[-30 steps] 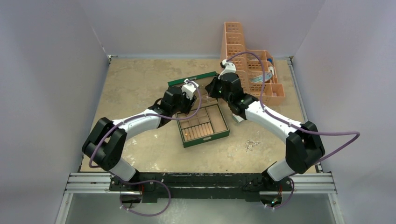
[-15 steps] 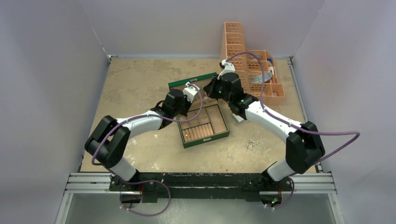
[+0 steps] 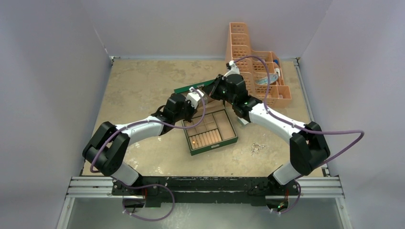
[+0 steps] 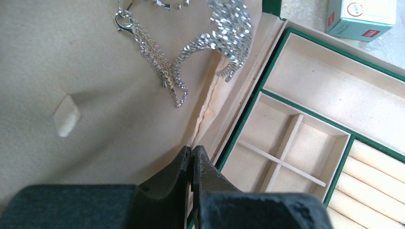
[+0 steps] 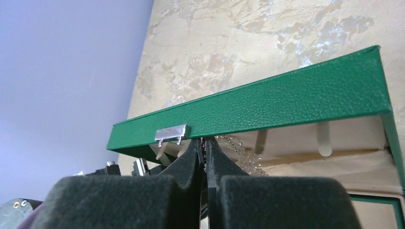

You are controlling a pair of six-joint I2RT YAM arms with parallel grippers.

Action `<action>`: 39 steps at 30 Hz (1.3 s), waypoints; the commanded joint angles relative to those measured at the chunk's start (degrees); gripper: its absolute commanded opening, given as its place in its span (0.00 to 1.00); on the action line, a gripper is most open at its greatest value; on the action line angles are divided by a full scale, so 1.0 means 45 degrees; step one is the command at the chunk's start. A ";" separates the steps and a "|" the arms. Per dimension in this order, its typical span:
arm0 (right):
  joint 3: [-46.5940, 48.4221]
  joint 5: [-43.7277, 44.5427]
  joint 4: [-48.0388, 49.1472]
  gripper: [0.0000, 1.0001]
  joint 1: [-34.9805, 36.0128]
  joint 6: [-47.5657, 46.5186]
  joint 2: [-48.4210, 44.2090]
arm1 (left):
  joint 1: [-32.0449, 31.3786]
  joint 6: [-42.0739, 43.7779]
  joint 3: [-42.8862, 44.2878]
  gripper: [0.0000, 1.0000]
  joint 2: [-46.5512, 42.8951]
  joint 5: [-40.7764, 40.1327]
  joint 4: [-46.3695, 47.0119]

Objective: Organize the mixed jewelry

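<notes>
Left gripper (image 4: 192, 151) is pressed fully shut, tips meeting at the fold where the cream lining (image 4: 95, 105) of the lid joins the green box (image 3: 234, 139). Cannot tell whether any fabric or chain is caught between the pads. Right gripper (image 5: 205, 145) is also closed tight, tips tucked just under the front rim of the raised lid (image 5: 267, 102), beside the metal clasp (image 5: 170, 134). A thin silvery chain end is held there. Likely reason: it holds the chain's end up at the lid to hang it there.

Task items sit in three places. The silvery chains (image 4: 200, 43) lie bunched on the lid lining, at 12 o'clock from the left fingertips and apart from them. Loose metal pieces (image 3: 258, 148) sit on the table (image 3: 143, 86) at about 4 o'clock from the box, well clear of both arms. A small gold-coloured speck (image 3: 192, 140), probably a ring, is in the ring-roll section at the box's 7 o'clock corner.

The small compartments (image 4: 286, 152), at 3 o'clock from the left tips, show nothing inside. A card box (image 4: 363, 16) with red print sits just past the far wall at 1 o'clock and is not jewelry. The orange basket (image 3: 258, 71) stands at 1 o'clock from the box.

Judgement: mid-task, the chains are probably being hung or tucked into the lid, and the table pieces are not yet sorted. Risk: the chain drops if the right gripper opens.
</notes>
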 commanded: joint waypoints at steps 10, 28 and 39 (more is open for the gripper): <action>-0.0959 0.1145 0.1680 0.00 0.0753 0.1619 0.0117 | -0.0142 -0.0373 -0.0383 0.00 -0.0596 0.1206 0.0531; -0.1122 0.1776 0.2863 0.01 0.1039 0.0891 0.0800 | -0.0118 -0.0470 -0.0227 0.00 -0.0714 0.1620 0.0346; -0.1493 0.2587 0.2255 0.28 0.1216 0.0749 0.0666 | -0.0110 -0.0588 -0.0102 0.00 -0.0719 0.1591 0.0231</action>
